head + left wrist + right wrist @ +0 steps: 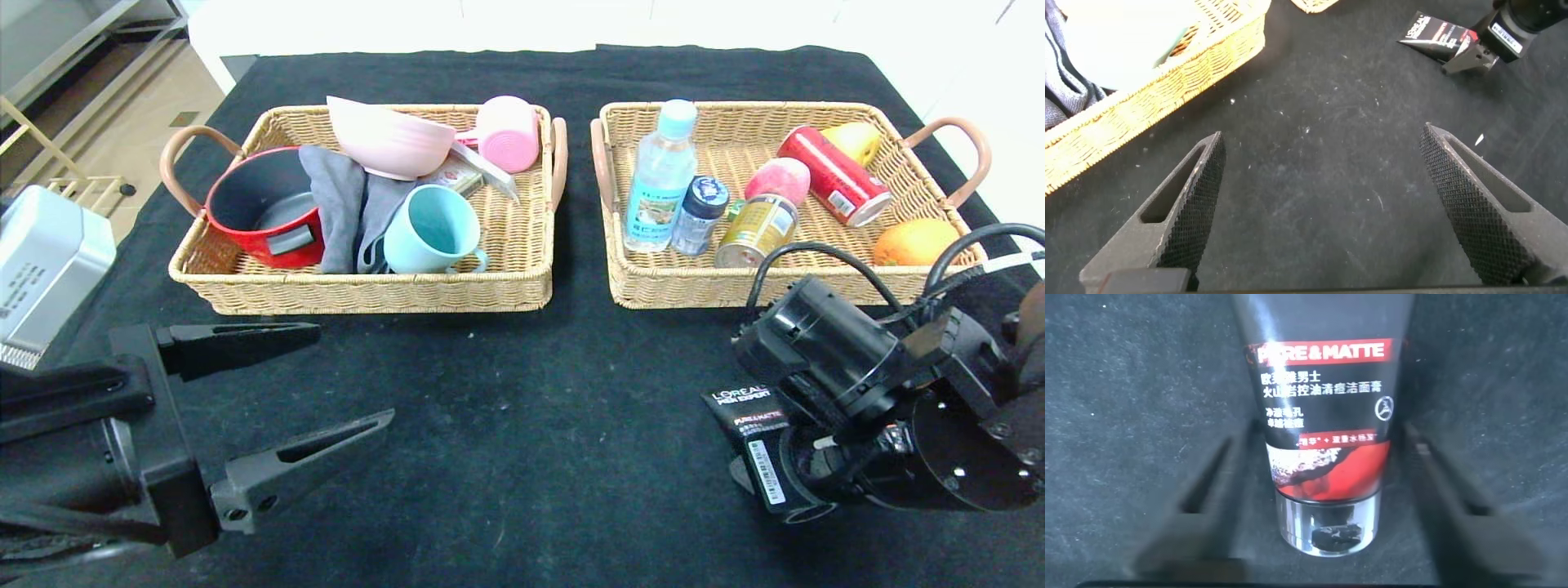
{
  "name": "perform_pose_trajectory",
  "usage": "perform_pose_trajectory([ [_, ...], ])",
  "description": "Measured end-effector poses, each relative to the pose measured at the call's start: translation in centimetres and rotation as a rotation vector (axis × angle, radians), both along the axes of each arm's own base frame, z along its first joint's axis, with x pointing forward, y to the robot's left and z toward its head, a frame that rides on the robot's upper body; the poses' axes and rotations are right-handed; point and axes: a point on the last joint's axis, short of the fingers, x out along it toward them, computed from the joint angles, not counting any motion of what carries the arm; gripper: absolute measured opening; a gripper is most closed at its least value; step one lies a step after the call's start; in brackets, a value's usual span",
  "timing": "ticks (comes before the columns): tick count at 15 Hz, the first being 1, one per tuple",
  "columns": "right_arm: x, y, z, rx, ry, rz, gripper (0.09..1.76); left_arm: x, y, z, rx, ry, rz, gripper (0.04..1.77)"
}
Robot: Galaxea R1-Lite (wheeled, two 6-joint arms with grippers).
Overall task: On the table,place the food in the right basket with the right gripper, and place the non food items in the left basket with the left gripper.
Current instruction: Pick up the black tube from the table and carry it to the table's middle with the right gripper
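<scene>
The black L'Oreal tube (pixel 744 420) lies on the black table (pixel 522 408) at the front right. My right gripper (pixel 755 445) is down over it, open, with a finger on each side of the tube (pixel 1323 416) and a gap to both. My left gripper (pixel 355 374) is open and empty above the table at the front left, also seen in its wrist view (pixel 1323 135). The left basket (pixel 367 294) holds the grey towel (pixel 339 204) and the pink bowl (pixel 388 139). The right basket (pixel 735 294) holds the water bottle (pixel 661 175), the jar (pixel 700 214) and the gold can (pixel 758 231).
The left basket also holds a red pot (pixel 261 208), a teal mug (pixel 431 229) and a pink ribbed cup (pixel 508 135). The right basket also holds a red can (pixel 833 175) and an orange (pixel 910 241). A silver box (pixel 45 261) stands at the far left.
</scene>
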Motion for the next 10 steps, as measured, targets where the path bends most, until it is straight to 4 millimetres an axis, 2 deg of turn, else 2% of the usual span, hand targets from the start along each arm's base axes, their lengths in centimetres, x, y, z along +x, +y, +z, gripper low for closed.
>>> perform_pose_trajectory([
  [2,0.02,0.00,-0.18,-0.005,0.005,0.000,0.97,-0.03,0.01,0.01,0.001,-0.001,-0.001,1.72],
  [4,0.02,-0.01,-0.28,-0.008,0.008,-0.001,0.84,-0.03,0.01,-0.02,0.006,-0.005,-0.002,1.72],
  [10,0.06,0.00,-0.42,-0.011,0.012,-0.001,0.81,-0.03,0.01,-0.12,0.007,-0.005,-0.002,1.72],
])
